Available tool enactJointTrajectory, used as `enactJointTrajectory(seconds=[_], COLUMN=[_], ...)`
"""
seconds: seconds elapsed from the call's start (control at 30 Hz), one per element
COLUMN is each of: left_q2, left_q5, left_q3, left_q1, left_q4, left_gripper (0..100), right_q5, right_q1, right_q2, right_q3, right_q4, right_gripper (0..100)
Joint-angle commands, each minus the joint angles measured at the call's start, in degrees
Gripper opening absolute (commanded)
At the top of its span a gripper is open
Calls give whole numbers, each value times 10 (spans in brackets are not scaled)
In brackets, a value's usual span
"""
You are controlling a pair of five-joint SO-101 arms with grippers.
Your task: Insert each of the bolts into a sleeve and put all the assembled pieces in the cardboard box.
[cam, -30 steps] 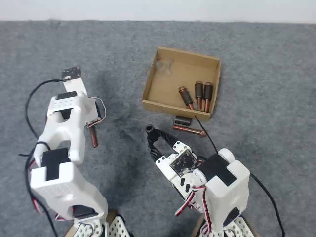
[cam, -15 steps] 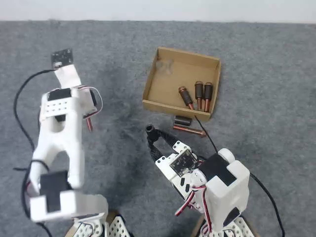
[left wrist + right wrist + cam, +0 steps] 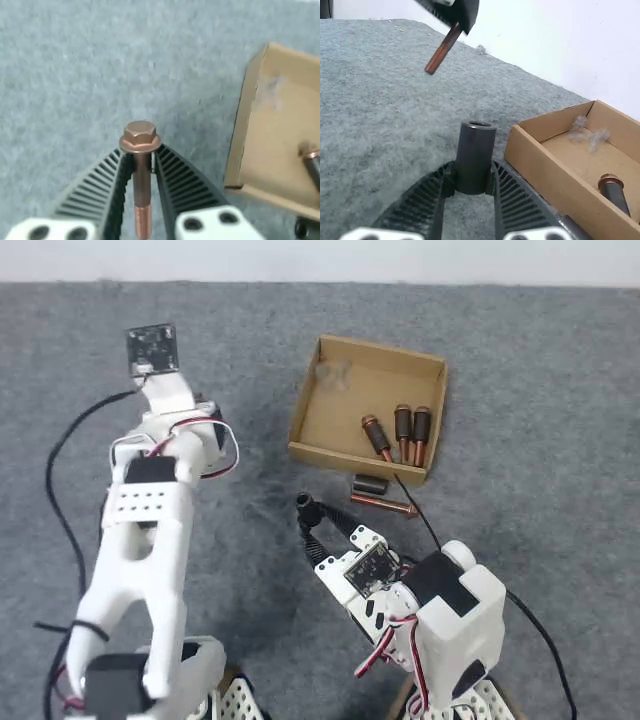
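In the left wrist view my left gripper (image 3: 141,156) is shut on a copper bolt (image 3: 140,141), hex head outward, above the grey carpet near the cardboard box (image 3: 250,125). In the high view that arm (image 3: 150,500) stands at the left, well left of the box (image 3: 355,462). My right gripper (image 3: 472,175) is shut on an upright black sleeve (image 3: 474,155), seen from above in front of the box (image 3: 305,504). The held bolt (image 3: 441,51) hangs tilted beyond the sleeve. A loose sleeve (image 3: 370,484) and a loose bolt (image 3: 383,504) lie by the box's front wall.
Three assembled pieces (image 3: 402,430) lie side by side in the right part of the box, with a tuft of fluff (image 3: 333,375) at its back left. Black cables (image 3: 65,450) trail beside the left arm. Open carpet lies between the two arms.
The left arm has risen and swung toward the back and right with the bolt in its gripper. The right arm and its sleeve have stayed in place.
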Motion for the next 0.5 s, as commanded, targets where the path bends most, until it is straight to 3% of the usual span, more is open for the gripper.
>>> enactJointTrajectory(seconds=[0.0,0.3,0.47], left_q2=[-73,-155,-195], left_q5=[4,4,4], left_q3=[15,147,208], left_q1=[5,21,77], left_q4=[-69,-285,-327], left_gripper=[12,12,12], right_q5=[-9,-9,-9], right_q1=[22,22,22], right_q2=[-29,-29,-29], right_q3=[-17,-16,-17], right_q4=[1,1,1], right_gripper=[7,7,7])
